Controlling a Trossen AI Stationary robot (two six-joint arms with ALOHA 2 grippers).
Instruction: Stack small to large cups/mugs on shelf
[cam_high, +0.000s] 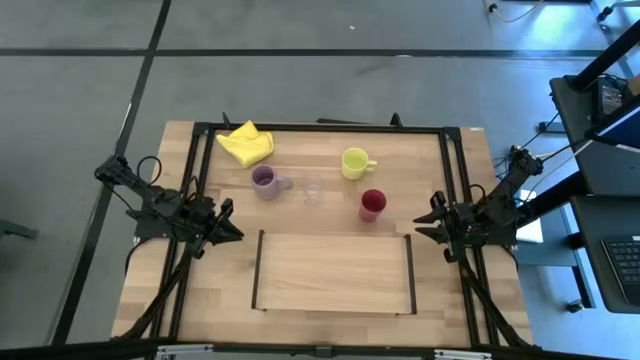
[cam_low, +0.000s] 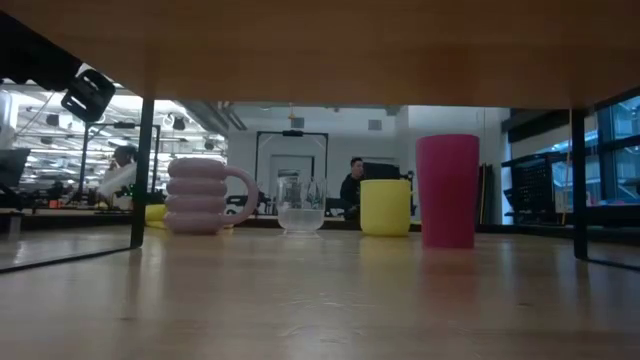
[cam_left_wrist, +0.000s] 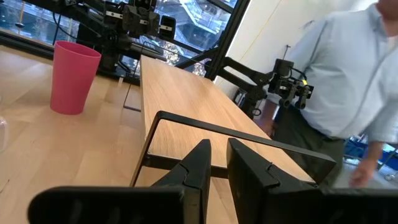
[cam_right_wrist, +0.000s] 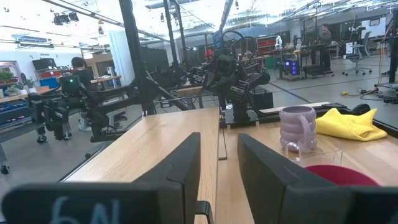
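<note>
Four cups stand upright on their bases on the far half of the table: a purple ribbed mug, a tiny clear glass, a yellow-green mug and a red cup. The low view shows them in a row: the purple mug, the glass, the yellow-green mug and the red cup. The shelf, a light-wood area in a thin dark frame, lies nearer the front. My left gripper is open and empty at the shelf's far left corner. My right gripper is open and empty at its far right corner.
A yellow cloth lies at the table's far left, behind the purple mug. A larger black metal frame runs around the table top. A person stands beyond the table's near edge in the left wrist view.
</note>
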